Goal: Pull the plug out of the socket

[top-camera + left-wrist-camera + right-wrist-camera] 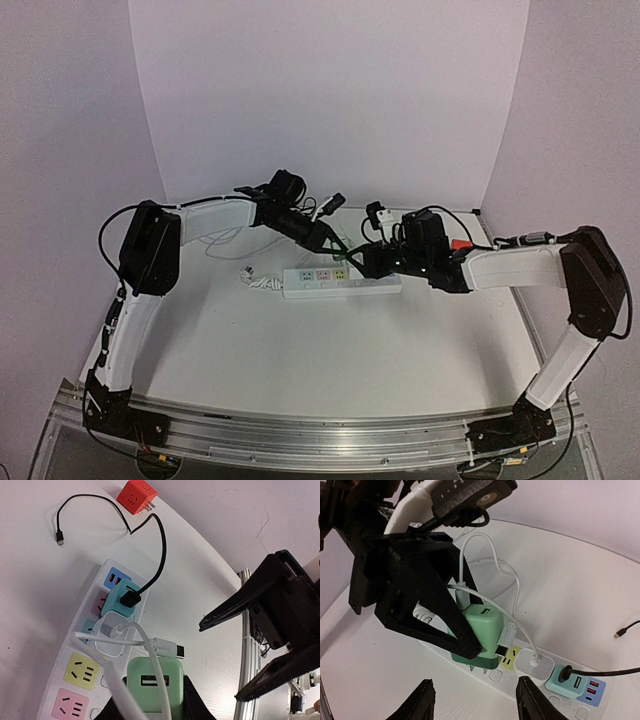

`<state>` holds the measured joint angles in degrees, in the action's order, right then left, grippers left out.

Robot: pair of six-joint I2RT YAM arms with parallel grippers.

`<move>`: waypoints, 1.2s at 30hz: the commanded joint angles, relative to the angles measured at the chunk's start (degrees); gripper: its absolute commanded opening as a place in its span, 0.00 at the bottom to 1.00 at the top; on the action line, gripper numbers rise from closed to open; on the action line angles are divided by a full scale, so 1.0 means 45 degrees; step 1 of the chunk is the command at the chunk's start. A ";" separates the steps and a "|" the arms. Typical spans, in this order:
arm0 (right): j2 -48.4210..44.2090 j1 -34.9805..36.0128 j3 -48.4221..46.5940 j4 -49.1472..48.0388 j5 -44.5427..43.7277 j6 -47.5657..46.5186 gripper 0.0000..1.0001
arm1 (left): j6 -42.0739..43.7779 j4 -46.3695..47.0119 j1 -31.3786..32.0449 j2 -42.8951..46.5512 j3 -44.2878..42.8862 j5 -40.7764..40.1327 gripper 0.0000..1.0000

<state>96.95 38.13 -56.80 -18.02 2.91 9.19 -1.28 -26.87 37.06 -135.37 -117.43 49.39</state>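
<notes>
Item 1 – socket (370, 287): long white strip, flat on table (300, 350) betw. the two arms; white cord (256, 281) leaves the end nearer the L arm. Pink and yellow outlet labels show at that end.
Item 2 – green plug (481, 625): over the socket's middle, tilted, raised enough that two prongs show under it; can't tell if the tips still sit in the slots.
Item 3 – L gripper (150, 709): clamped on green plug, one finger each side.
Item 4 – R gripper (477, 700): just beside the socket, jaws part-way apart, nothing betw. them, clear of the plug.
Item 5 – white adapter (535, 662) w/ white cable: in the socket, next to green plug.
Item 6 – teal adapter (572, 681) w/ black cable: in the socket, next outlet along.
Item 7 – red cube adapter (136, 496): on table, well apart from the socket, past its teal-adapter end
</notes>
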 commanded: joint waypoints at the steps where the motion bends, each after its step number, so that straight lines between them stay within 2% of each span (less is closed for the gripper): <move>1: 0.0394 0.0024 0.0010 -0.2701 0.0023 -0.0263 0.59 | -0.1172 0.0695 -0.0080 0.0807 -0.0614 0.1168 0.00; 5: 0.0749 0.0060 -0.0013 -0.3626 0.0001 -0.0209 0.62 | -0.1358 0.1161 -0.0221 0.1056 -0.0120 0.2024 0.00; 15: 0.1151 0.0531 0.0174 -0.3867 -0.0239 -0.1100 0.66 | -0.2025 0.1716 -0.0608 0.1208 0.0476 0.3019 0.00; 26: 0.2329 0.0746 -0.0877 -0.4044 -0.1941 -0.2711 0.68 | -0.2120 0.1528 -0.0591 0.1157 0.0621 0.2707 0.00; 30: 0.2521 0.0819 -0.1145 -0.4343 -0.2420 -0.2813 0.67 | -0.2349 0.1513 -0.0598 0.1159 0.0664 0.2329 0.00; 36: 0.2961 0.0920 -0.1574 -0.4452 -0.2470 -0.2320 0.59 | -0.2784 0.1803 -0.0590 0.1125 0.0747 0.1924 0.00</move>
<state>108.46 41.85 -60.93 -34.94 -6.35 -2.19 -12.17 -20.91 34.39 -133.90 -114.45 59.05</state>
